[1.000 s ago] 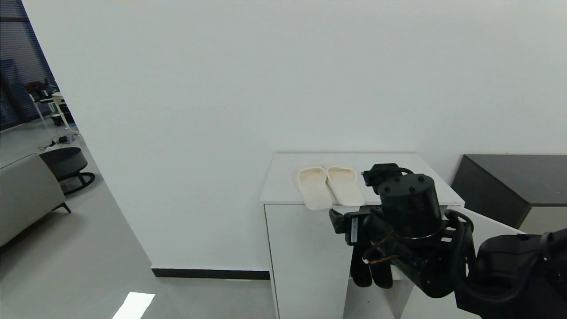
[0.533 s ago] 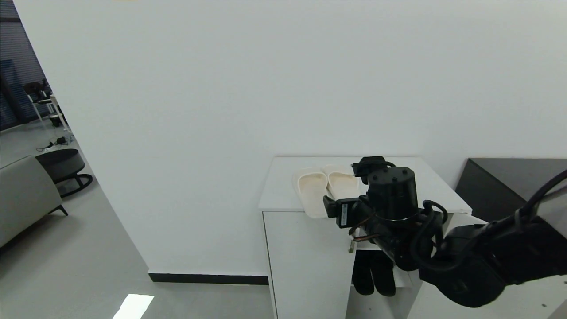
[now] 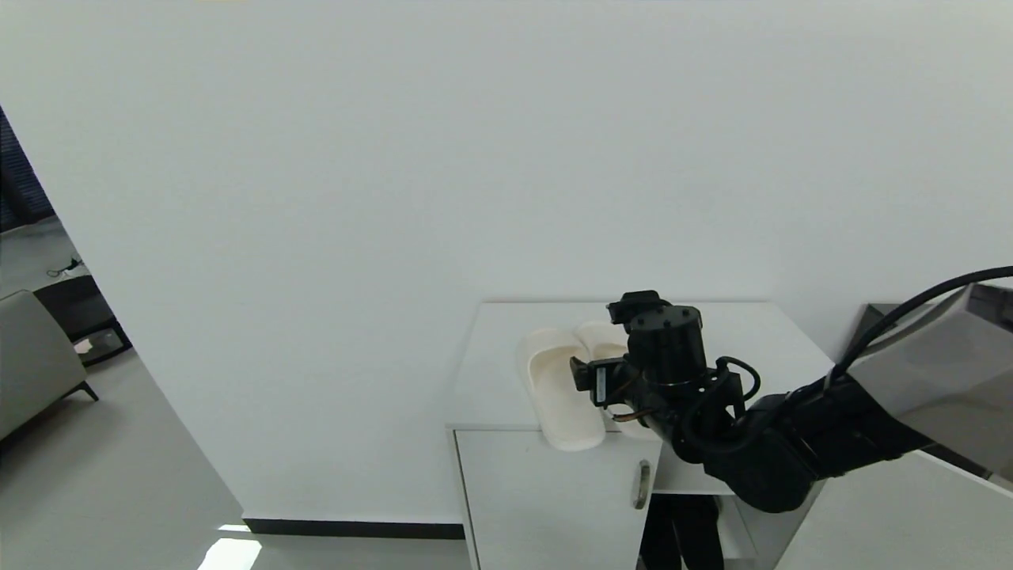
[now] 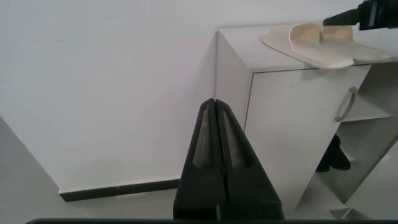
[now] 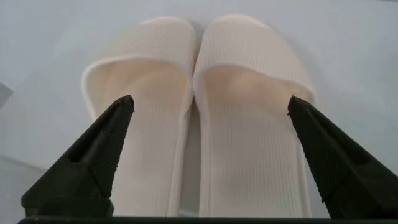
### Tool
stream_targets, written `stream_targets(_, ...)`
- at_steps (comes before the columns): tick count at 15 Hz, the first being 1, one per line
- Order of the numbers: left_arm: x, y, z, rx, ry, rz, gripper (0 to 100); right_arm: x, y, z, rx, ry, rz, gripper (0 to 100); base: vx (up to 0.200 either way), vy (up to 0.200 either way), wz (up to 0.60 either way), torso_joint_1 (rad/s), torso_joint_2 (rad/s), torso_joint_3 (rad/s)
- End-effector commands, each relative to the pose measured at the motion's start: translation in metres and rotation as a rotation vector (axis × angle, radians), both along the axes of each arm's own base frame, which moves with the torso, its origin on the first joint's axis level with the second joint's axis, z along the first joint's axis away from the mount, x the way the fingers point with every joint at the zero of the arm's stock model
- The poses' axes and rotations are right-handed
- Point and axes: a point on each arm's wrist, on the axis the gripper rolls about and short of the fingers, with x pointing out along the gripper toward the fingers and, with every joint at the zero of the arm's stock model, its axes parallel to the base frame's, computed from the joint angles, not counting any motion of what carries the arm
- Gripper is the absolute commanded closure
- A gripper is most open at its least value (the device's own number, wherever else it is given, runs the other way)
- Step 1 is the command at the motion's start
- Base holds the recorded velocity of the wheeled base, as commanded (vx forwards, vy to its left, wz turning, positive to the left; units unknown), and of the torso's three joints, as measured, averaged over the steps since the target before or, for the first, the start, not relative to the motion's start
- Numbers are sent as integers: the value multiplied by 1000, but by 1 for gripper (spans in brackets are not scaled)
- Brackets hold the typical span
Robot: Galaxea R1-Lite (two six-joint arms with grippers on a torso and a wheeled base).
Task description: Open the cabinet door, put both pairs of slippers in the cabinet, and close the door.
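A pair of cream slippers (image 3: pixel 558 388) lies side by side on top of the white cabinet (image 3: pixel 546 499), their heels over the front edge. My right gripper (image 3: pixel 611 372) hovers just above them, open, with its fingers (image 5: pixel 102 155) spread over both slippers (image 5: pixel 249 118). The cabinet's left door with its handle (image 3: pixel 642 484) is closed. The right door (image 3: pixel 894 514) stands open, and a black pair of slippers (image 3: pixel 684 534) stands inside. My left gripper (image 4: pixel 215 143) is shut and holds nothing, low and to the left of the cabinet (image 4: pixel 298 118).
The white wall (image 3: pixel 396 198) runs behind and to the left of the cabinet, with bare grey floor (image 3: pixel 103 491) in front of it. A grey sofa (image 3: pixel 32 356) stands at the far left.
My right gripper moved across and a little lower, over the cream slippers. The whole head view shifted as the camera moved.
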Motion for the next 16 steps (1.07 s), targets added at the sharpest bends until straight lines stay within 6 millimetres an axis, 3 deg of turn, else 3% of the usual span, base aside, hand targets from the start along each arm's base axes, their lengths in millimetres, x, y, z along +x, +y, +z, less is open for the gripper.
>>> stream_targets(1,0,0,0,0,1,-1,100,8,6,-15,-24,15,1,0,0,0,0,0,0,0)
stream_targets(6,0,0,0,0,1,-1,100,19,16,-28,-38,21,24,0,0,0,0,0,0,0)
stream_targets(10,0,0,0,-2,1,-1,100,46,20,-30,-59,-26,17,0,0,0,0,0,0,0)
stream_targets(16,0,0,0,-2,1,1,100,62,26,-38,-64,-38,12,0,0,0,0,0,0,0)
